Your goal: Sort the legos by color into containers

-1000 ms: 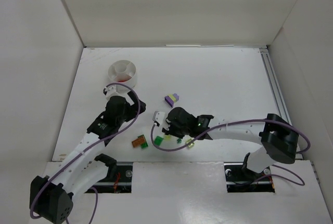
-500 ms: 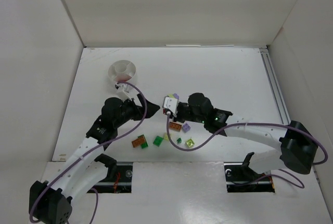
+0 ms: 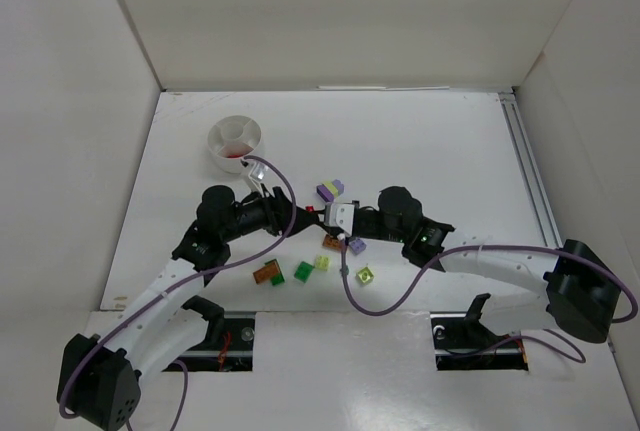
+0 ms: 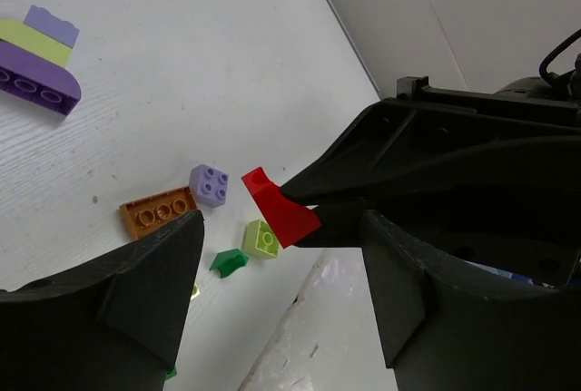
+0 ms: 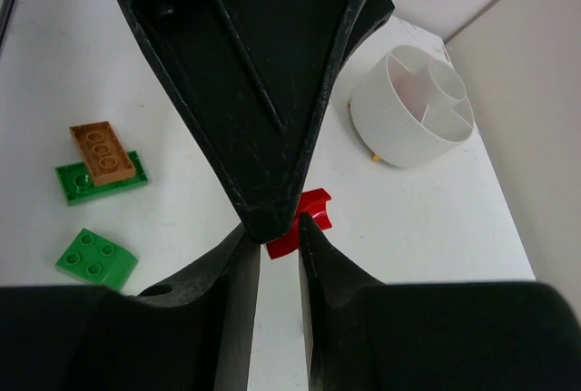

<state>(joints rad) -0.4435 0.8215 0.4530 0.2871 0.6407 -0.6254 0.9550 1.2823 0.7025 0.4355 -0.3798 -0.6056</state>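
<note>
The right gripper (image 5: 277, 228) is clamped narrow on a small red brick (image 5: 310, 206), pinched at the very fingertips and held above the table (image 3: 430, 151); in the left wrist view it reaches in from the right of the frame with the brick at its point. The left gripper (image 4: 281, 228) faces it with its jaws wide; one finger (image 4: 145, 282) sits at lower left and the other at lower right, with the red brick in the gap between them and touching neither there. In the right wrist view a left finger comes down from the top of the frame to a tip just beside the brick; whether it touches I cannot tell. In the top view the two grippers meet tip to tip near the middle of the frame.

Loose bricks lie on the table below that point: an orange brick (image 4: 159, 212) with a lilac brick (image 4: 210, 184) just beside it; a yellow-green brick (image 4: 261, 239); a small green brick (image 4: 229, 262); a second orange brick (image 5: 100, 151) resting on a green plate (image 5: 77, 182). A lilac and yellow-green stack (image 4: 36, 60) lies at the upper left of the left wrist view.

The white dish (image 3: 235, 139) stands upright at the upper left of the top view, well apart from the loose bricks; something red lies in its near compartment.
</note>
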